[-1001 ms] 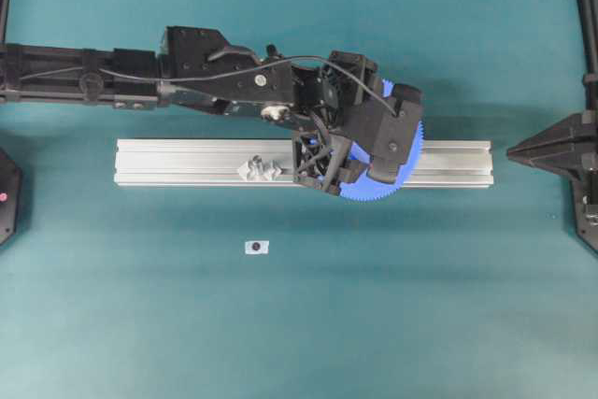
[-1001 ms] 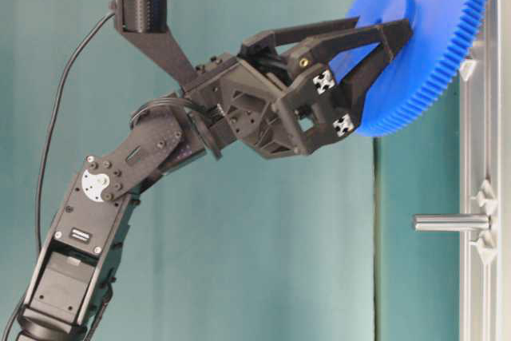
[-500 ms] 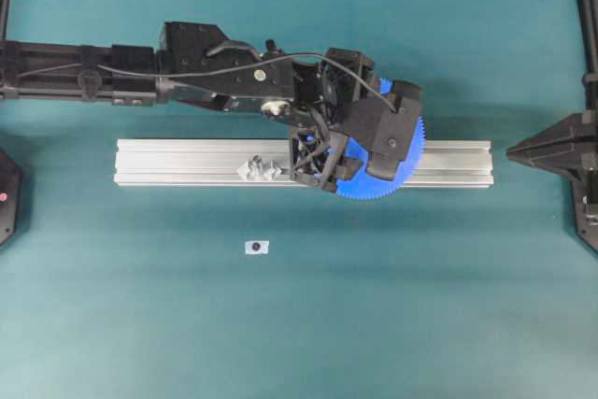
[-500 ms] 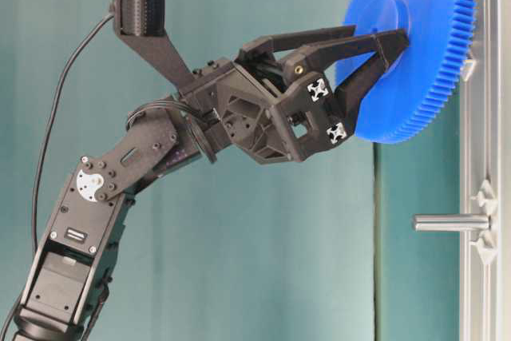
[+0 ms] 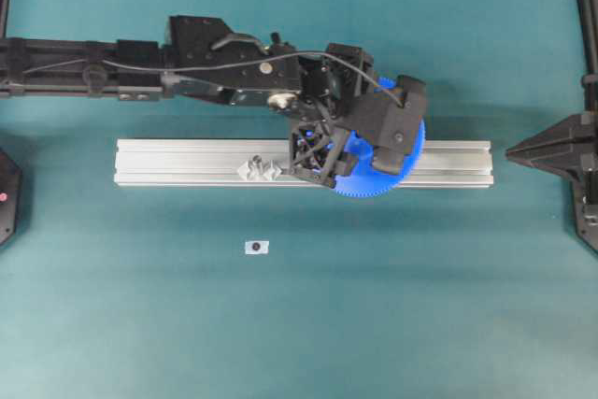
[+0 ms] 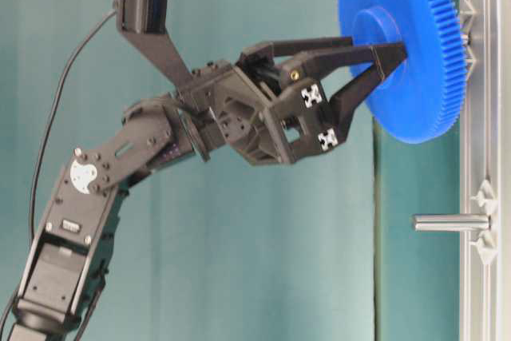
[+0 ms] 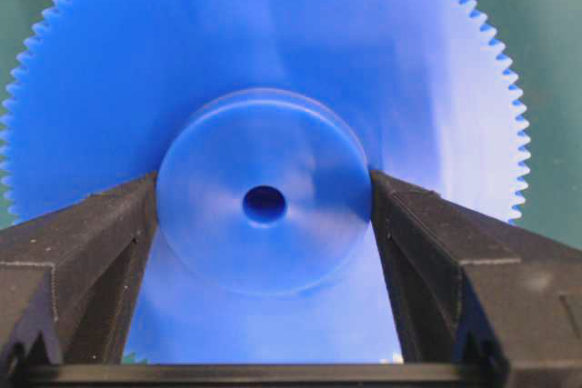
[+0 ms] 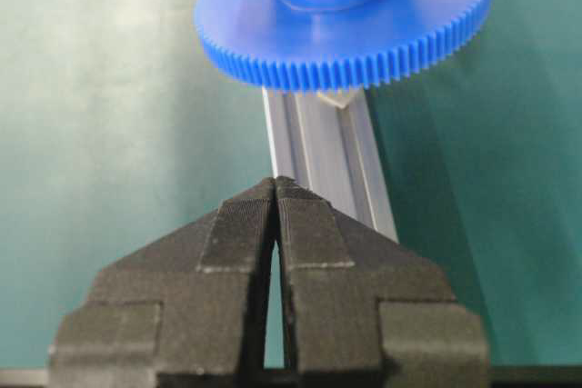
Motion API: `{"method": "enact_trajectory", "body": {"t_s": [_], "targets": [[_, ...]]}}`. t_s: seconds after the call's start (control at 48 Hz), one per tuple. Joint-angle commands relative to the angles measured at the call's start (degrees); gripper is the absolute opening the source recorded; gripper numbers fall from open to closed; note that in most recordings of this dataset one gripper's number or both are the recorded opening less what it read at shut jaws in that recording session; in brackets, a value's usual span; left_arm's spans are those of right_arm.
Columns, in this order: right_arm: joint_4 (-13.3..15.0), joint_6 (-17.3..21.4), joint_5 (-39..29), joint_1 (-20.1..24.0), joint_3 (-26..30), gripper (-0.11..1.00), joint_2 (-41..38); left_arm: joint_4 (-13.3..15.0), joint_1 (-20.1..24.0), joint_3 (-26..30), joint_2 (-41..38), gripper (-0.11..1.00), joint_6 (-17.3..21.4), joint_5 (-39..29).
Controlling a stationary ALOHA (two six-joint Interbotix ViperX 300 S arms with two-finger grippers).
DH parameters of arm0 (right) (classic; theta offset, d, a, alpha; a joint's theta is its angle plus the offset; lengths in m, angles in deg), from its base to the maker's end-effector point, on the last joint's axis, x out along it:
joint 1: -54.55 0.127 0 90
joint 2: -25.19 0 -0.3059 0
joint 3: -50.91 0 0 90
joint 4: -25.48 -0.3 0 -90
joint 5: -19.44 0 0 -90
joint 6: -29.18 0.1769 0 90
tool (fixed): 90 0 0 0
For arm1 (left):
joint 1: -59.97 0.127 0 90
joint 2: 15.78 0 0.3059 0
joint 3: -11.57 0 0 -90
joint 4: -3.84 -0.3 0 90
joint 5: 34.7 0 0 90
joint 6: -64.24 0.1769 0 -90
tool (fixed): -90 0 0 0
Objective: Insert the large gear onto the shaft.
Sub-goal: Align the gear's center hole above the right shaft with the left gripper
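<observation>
Left gripper (image 6: pixel 382 65) pinches the bright-blue toothed plastic large gear (image 6: pixel 403 41) by its raised hub at the frame's upper right, presumably keeping the bore clear for the shaft; right gripper (image 8: pixel 275 190) pressed together.

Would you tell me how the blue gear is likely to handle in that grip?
The large gear looks stiff: held only at its hub, the disc stays flat. The smooth round hub may slip between the left fingers.
</observation>
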Motion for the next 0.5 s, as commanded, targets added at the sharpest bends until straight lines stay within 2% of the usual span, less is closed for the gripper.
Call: {"method": "enact_trajectory", "body": {"t_s": [0.0, 0.167, 0.479], "targets": [[0.1, 0.5, 0.6, 0.0, 0.5, 0.09, -0.4, -0.1, 0.5, 1.8, -0.6, 0.79, 0.1, -0.4], [0.0, 0.5, 0.6, 0.0, 0.5, 0.09, -0.4, -0.1, 0.5, 3.8, -2.3, 0.79, -0.2, -2.3], [0.0, 0.5, 0.9, 0.0, 0.4, 0.09, -0.4, -0.1, 0.6, 3.9, -2.5, 0.79, -0.2, -4.1]]}}
